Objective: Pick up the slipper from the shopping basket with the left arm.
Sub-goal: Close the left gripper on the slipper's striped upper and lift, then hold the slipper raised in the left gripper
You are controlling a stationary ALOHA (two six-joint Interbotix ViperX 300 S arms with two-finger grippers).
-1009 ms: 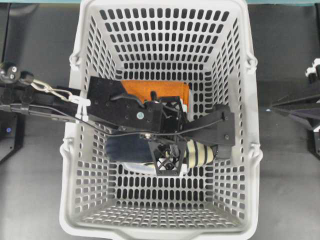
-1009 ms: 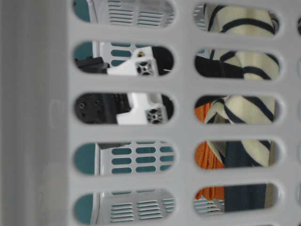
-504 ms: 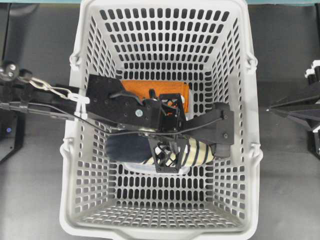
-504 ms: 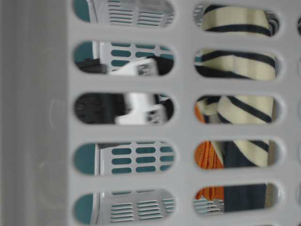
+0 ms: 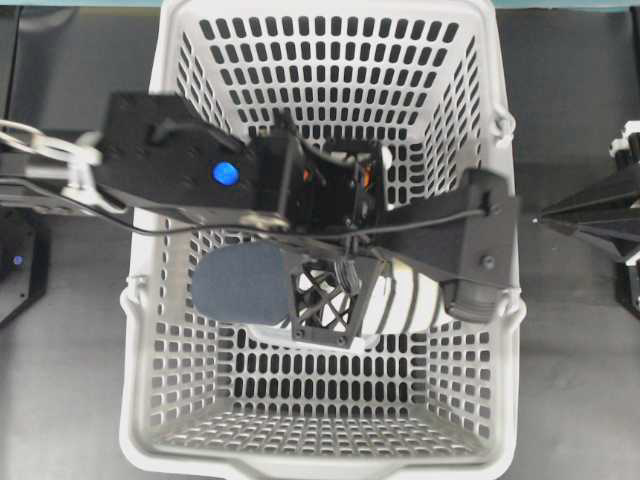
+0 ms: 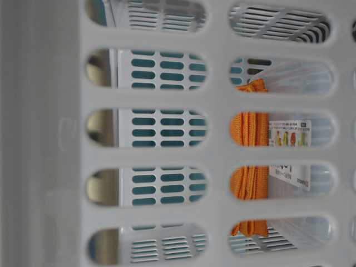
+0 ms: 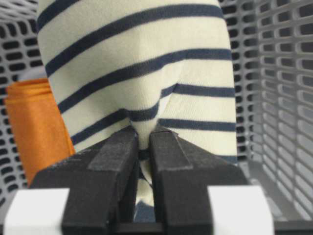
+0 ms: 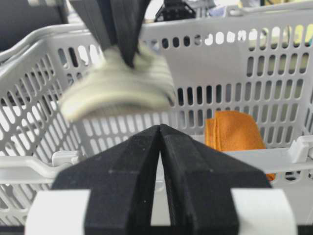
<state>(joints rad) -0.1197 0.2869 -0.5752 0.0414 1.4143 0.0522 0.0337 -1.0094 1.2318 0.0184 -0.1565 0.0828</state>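
Rising out of the shopping basket point(image 5: 160, 300), the left arm point(image 5: 160, 165) is now looming much larger in the overhead view than it was a second ago, its blue light facing the camera, which I read as the arm having lifted toward the lens. The basket itself is sitting where it was, and through its slotted wall the table-level view is now showing only the folded orange cloth point(image 6: 250, 161) and a labelled clear packet point(image 6: 289, 150) where striped fabric was filling the slots a moment earlier. The slipper point(image 5: 240, 285) is hanging from the left gripper point(image 7: 143, 147), up around the level of the basket rim in the right wrist view, where it is smeared by motion point(image 8: 115, 85); from above its navy sole is pointing left and its striped toe right. The left fingers point(image 7: 115, 156), spread wide a second ago, are now pinching a fold of the cream striped upper between them. The right gripper point(image 8: 160, 161) is waiting outside the basket with its fingers pressed together. The pick looks nearly done; the thin pinch of fabric is the one thing that could slip.
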